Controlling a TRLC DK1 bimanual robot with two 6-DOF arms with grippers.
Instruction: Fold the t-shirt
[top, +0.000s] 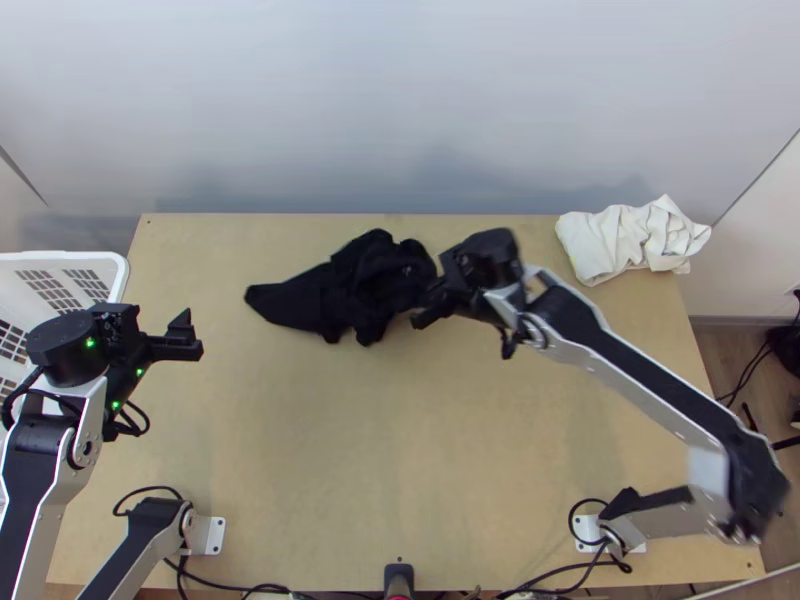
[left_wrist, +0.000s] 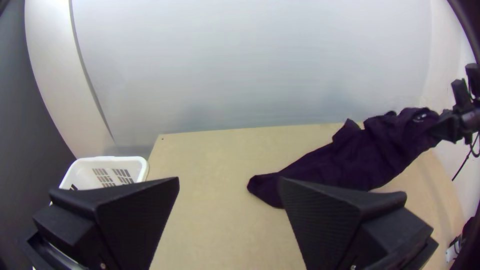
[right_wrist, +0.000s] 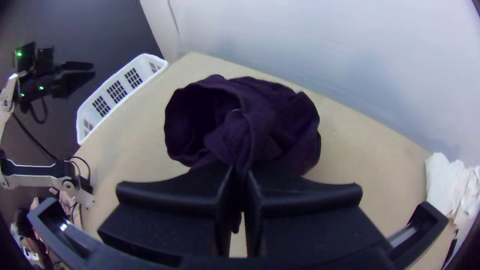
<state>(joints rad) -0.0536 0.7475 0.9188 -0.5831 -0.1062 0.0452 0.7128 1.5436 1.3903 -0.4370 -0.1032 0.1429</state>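
1. Dark t-shirt (top: 345, 290), bunched at the wooden table's (top: 400, 430) far side, its narrow end pointing left.
2. Likely step: opening it out before folding. Best done by lifting gently, letting the bunch fall loose, then taking a free edge with the second gripper.
3. Right gripper (right_wrist: 241, 174): fingers closed, pinching a fold of shirt.
4. Left gripper (left_wrist: 230, 182): fingers wide apart, empty, near the white basket (top: 62, 256).

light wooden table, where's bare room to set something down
Widest: between the bunched black cloth and the table's near edge. Smaller: far left, between that cloth and the white plastic basket. Crowded: the cloth's right end, where the right gripper pinches it, and the far right corner, under crumpled white cloth.
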